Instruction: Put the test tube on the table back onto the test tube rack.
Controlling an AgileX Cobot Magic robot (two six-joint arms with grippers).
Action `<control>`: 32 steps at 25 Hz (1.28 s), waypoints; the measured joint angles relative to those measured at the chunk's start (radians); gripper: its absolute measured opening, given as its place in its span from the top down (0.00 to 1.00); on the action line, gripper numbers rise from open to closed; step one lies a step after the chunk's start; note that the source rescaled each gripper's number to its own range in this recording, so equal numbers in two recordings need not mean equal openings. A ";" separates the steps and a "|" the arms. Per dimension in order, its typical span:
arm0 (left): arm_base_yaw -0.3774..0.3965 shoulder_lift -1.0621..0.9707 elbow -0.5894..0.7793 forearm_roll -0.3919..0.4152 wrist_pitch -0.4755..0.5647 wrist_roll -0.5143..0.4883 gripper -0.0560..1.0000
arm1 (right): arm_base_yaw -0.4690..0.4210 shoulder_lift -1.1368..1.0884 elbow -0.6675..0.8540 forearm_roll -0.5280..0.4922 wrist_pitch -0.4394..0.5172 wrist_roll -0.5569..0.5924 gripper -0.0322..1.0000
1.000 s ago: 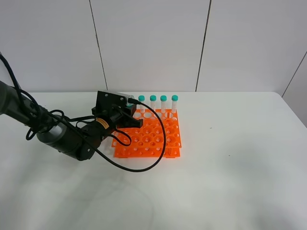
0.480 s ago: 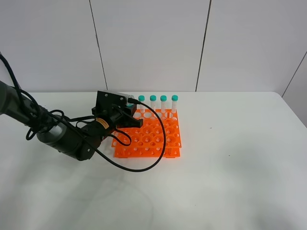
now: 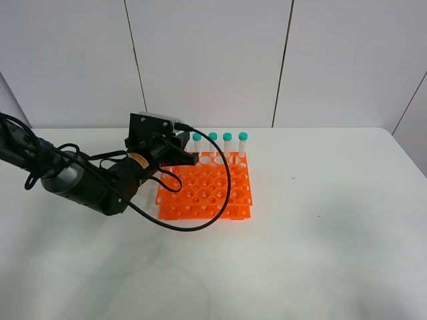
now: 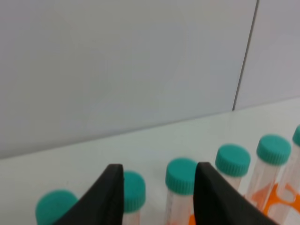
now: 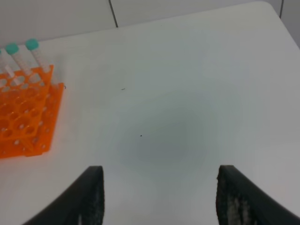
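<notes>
The orange test tube rack [image 3: 207, 190] stands on the white table [image 3: 320, 233], with teal-capped tubes [image 3: 227, 141] upright along its back row. No test tube lies on the table in any view. My left gripper [image 3: 183, 155] hovers over the rack's back left corner. In the left wrist view its black fingers [image 4: 110, 192] stand apart above several capped tubes. Two caps show in the gap beyond the left gripper [image 4: 159, 168], and nothing is clamped. My right gripper [image 5: 161, 171] is open over bare table, well to the right of the rack [image 5: 21, 117].
A black cable [image 3: 200, 223] loops from the left arm across the rack's front. A grey panelled wall [image 3: 213, 60] rises behind the table. Bare white tabletop stretches to the right and front of the rack. The right arm is outside the exterior high view.
My left gripper has risen. The tubes stay upright in the rack. The right gripper has not visibly moved.
</notes>
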 joint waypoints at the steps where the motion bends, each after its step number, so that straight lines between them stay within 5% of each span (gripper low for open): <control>1: 0.000 -0.010 0.000 0.000 0.001 0.000 0.78 | 0.000 0.000 0.000 0.000 0.000 0.000 0.32; 6: 0.005 -0.070 0.001 0.000 0.035 0.000 0.78 | 0.000 0.000 0.000 0.000 0.000 0.000 0.32; 14: 0.056 -0.205 0.002 0.031 0.294 0.000 0.78 | 0.000 0.000 0.000 0.001 0.000 0.000 0.32; 28: 0.387 -0.426 0.002 0.127 0.880 0.000 0.77 | 0.000 0.000 0.000 0.001 0.000 0.000 0.32; 30: 0.424 -0.449 0.002 0.153 0.968 0.000 0.70 | 0.000 0.000 0.000 0.001 0.000 0.000 0.32; 32: 0.443 -0.475 0.002 0.162 1.050 -0.002 0.47 | 0.000 0.000 0.000 0.001 0.000 0.000 0.32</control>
